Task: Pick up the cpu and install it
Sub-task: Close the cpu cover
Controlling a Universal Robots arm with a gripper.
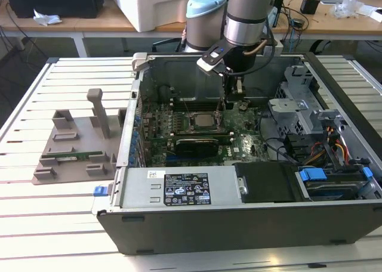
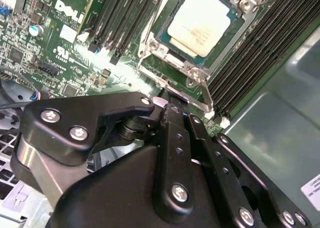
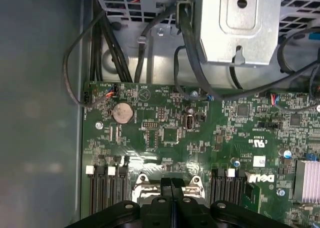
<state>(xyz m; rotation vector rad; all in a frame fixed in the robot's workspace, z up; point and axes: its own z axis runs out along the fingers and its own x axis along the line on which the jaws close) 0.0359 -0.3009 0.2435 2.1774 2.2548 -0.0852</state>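
**Black pincer hanging shut over the socket, cpu lying in the board**

The black gripper [image 3: 172, 184] is reaching down into the open computer case [image 1: 239, 227]. In the first wrist view its two fingers [image 3: 165, 189] are pressing flat against each other along a thin seam, and nothing is showing between them. Their tips are sitting right at the edge of the metal socket frame [image 2: 192, 74]. They may be touching its wire lever [image 2: 206, 95], but the gripper's own body is hiding that spot, so I cannot tell.

Just beyond the tips, the cpu [image 2: 199, 24] is lying flat in the socket, its pale silvery top facing up and the frame running around it. The gripper is not holding it. In the exterior view the chip is sitting near the middle of the green motherboard [image 3: 170, 138], directly under the arm [image 1: 248, 9].

Long black memory slots [image 2: 250, 53] are flanking the socket on both sides. Farther out on the board, a round silver coin cell [image 3: 122, 112] is sitting near the edge, and dark cables [image 3: 75, 63] are looping past it toward a metal drive cage [image 3: 240, 23].

Outside the case, on the exterior view's left, a grey holder block [image 1: 71, 144] with an upright post is resting on the slatted table [image 1: 59, 224], well apart from the gripper. A narrow green memory stick [image 1: 74, 157] is lying in it.
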